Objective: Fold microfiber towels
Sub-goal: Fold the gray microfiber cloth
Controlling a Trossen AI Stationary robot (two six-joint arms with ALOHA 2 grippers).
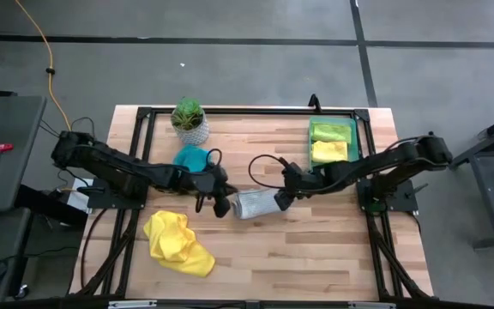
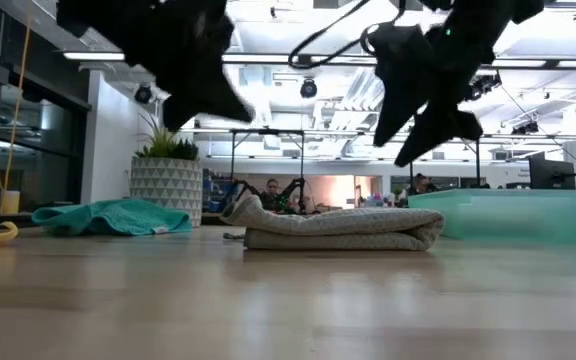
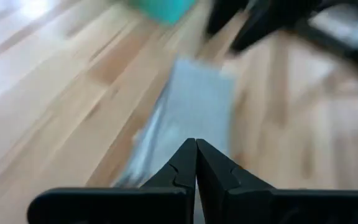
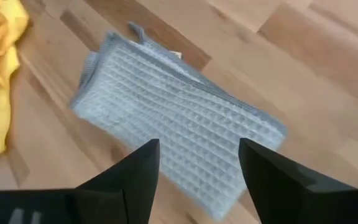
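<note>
The yellow towel (image 1: 177, 245) lies crumpled, awaiting folding. The left end effector (image 1: 215, 204), fingers pressed together and empty, hovers beside the folded grey towel (image 1: 256, 204) lying mid-tabletop (image 1: 316, 257); the right end effector (image 1: 280, 200), spread, hangs above it, apparently having let go.

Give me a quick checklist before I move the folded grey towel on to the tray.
1. Grey towel folded and lying flat on the table: ok; the low view shows a neat stacked fold.
2. Right claw open and clear of the towel: ok; the low view shows it raised above the cloth.
3. Left claw shut, holding nothing: ok, it sits at the towel's left end.
4. Green tray has room: cannot tell; a lime green towel and a yellow towel already lie in it.
5. Towels left to fold: not ok; a yellow towel and the teal towel lie crumpled.
</note>
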